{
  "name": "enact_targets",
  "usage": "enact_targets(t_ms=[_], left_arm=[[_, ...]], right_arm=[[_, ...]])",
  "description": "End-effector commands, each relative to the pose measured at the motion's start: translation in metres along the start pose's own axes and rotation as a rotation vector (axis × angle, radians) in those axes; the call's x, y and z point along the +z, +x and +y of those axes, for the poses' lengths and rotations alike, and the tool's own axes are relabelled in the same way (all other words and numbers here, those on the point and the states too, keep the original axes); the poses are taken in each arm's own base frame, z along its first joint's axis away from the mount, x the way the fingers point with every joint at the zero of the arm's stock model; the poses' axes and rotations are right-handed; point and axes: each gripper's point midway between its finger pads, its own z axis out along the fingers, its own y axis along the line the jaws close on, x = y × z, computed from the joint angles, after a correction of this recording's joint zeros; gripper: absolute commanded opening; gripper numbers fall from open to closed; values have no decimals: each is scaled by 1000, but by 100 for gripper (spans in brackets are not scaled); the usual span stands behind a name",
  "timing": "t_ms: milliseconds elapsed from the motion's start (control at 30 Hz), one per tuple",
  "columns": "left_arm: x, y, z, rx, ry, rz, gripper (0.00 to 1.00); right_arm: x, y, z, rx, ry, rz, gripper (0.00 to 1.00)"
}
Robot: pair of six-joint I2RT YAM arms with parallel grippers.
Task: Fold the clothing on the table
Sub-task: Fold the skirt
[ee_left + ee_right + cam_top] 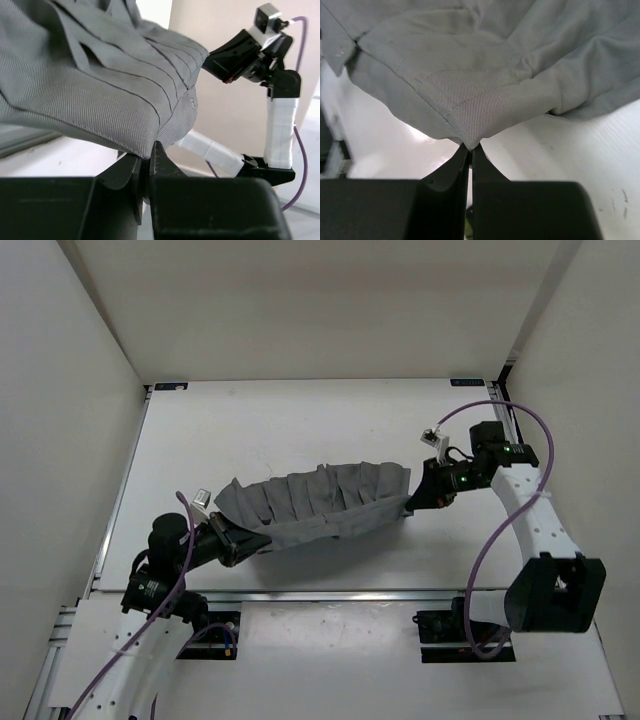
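Both pincers are nipped down on cloth. Your left gripper point(150, 152) has its jaws almost together on a hem at the left end of the clothing point(320, 502). Your right gripper point(470, 148) is pinched tight on a corner at the right end. The pleated grey garment hangs between them like a sling over the middle of the table point(300, 425), nearer the near edge than the far wall.

You look to be mid-fold, with one edge raised and ready to be carried over. For the next move, shift both arms together at matching height so the span stays taut and the pleats lie flat, then lay the held edge onto the opposite one before you let go.

From above, the fingertips are visible at the fabric's edge. The sagging belly possibly brushes the table, though no view settles it. How much cloth sits between the left jaws is hard to judge
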Motion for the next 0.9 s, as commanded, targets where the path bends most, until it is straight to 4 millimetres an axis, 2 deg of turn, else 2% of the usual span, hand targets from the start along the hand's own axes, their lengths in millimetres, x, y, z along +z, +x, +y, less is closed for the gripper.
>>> enact_targets(t_ms=[0, 100, 133, 167, 200, 233, 300, 500, 567, 633, 667, 733, 800, 833, 867], left_arm=[[10, -20, -14, -17, 58, -44, 0], [16, -45, -29, -49, 104, -101, 0], [17, -59, -39, -40, 147, -141, 0], [20, -86, -45, -82, 164, -223, 0], [18, -88, -50, -76, 172, -234, 0], [24, -98, -39, -79, 118, -254, 0], [30, -111, -32, -70, 54, -270, 0], [55, -129, -4, -170, 2, -292, 0], [63, -137, 1, -165, -31, -304, 0], [69, -150, -9, -121, -31, -312, 0], [74, -156, 0, -132, -66, -320, 0], [76, -183, -15, -103, -42, -378, 0], [81, -199, -22, -74, -50, -399, 0], [86, -208, -26, -69, -57, -390, 0], [91, -208, -25, -45, -73, -366, 0]], right_arm=[[-1, -39, -4, 47, -68, -79, 0], [4, -66, -8, 51, -103, -117, 0], [6, -74, -7, 40, -111, -127, 0], [15, -83, -13, 55, -130, -125, 0], [15, -83, -13, 55, -130, -125, 0], [19, -86, -18, 77, -132, -126, 0], [22, -90, -23, 94, -143, -132, 0], [38, -100, -62, 163, -135, -152, 0], [37, -113, -74, 152, -130, -177, 0], [41, -122, -93, 180, -129, -180, 0], [43, -129, -103, 184, -130, -189, 0], [34, -146, -125, 213, -128, -228, 0], [25, -170, -136, 181, -127, -272, 0], [26, -174, -140, 174, -119, -274, 0], [27, -177, -145, 174, -110, -272, 1]])
